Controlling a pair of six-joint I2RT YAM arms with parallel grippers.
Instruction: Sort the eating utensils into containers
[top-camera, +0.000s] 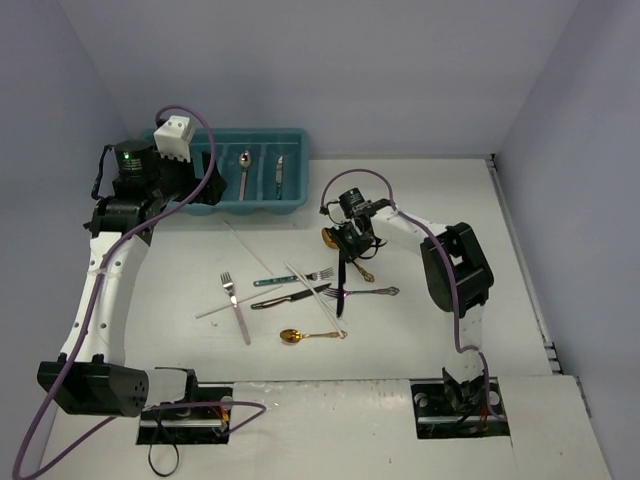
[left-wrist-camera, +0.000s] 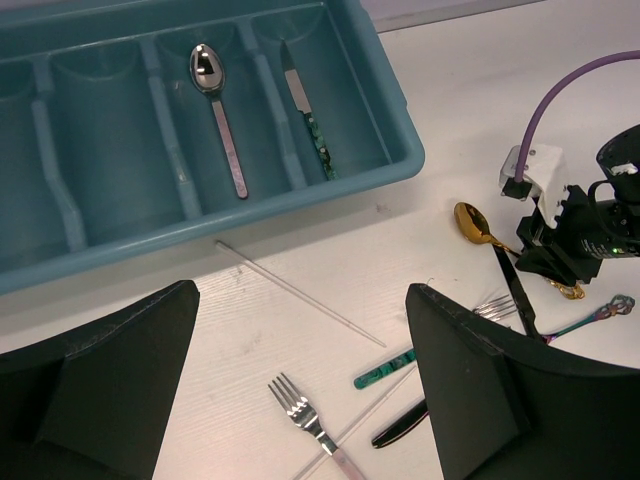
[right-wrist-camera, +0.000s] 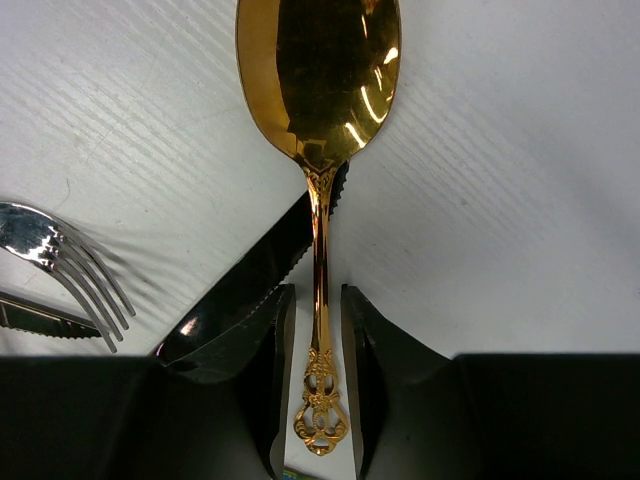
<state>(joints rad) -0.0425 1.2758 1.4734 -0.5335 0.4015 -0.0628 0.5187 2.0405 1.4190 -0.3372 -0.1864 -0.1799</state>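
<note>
**White table (top-camera: 520, 250): right gripper (right-wrist-camera: 318, 300) astride an ornate gold metal spoon (right-wrist-camera: 320, 80)**

Pale walls close in the tabletop. Right of centre, the right gripper's black fingers (right-wrist-camera: 270, 340) flank the spoon's filigree handle. They are drawn close, with a sliver of gap on each side, and are not visibly pinching it. The spoon lies across a black-handled knife (right-wrist-camera: 240, 290), with a silver fork (right-wrist-camera: 60, 250) just to its left.

At the far left sits the teal plastic rectangular cutlery tray (top-camera: 250, 132). A silver spoon (left-wrist-camera: 222, 110) lies in its third compartment from the left, and a teal-handled knife (left-wrist-camera: 310, 120) in the rightmost one.

The left gripper (left-wrist-camera: 302, 290) hangs by the tray's left end with its fingers spread wide, holding nothing. A thin white chopstick (left-wrist-camera: 330, 312), a second gold spoon (top-camera: 291, 337) and more forks and knives lie scattered mid-table.
</note>
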